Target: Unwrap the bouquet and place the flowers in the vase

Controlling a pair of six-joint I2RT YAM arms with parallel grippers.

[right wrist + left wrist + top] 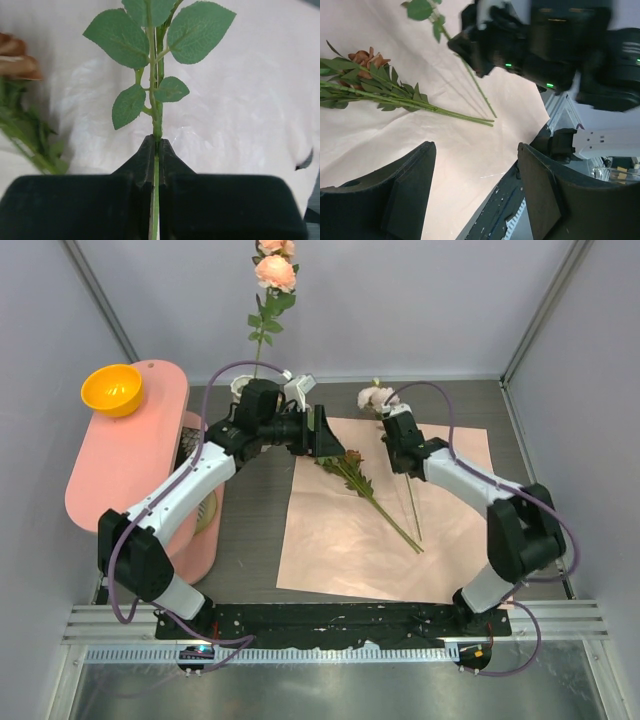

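Note:
The salmon-pink paper [440, 530] lies unfolded flat on the table. On it lie flowers [375, 498] with a brownish bloom [352, 457], also shown in the left wrist view [367, 59]. My right gripper [398, 448] is shut on the green stem [156, 127] of a pale pink rose [373, 396], just below its leaves [129, 104]. My left gripper [335, 445] hangs open over the paper's left edge with nothing between its fingers [415, 190]. The white vase [241, 387] stands behind the left arm, mostly hidden, with one peach rose [275, 270] upright in it.
An orange bowl [112, 388] sits on a pink oval stand [130, 460] at the left. Grey walls with metal posts close in the back and sides. The black base rail [340, 620] runs along the near edge.

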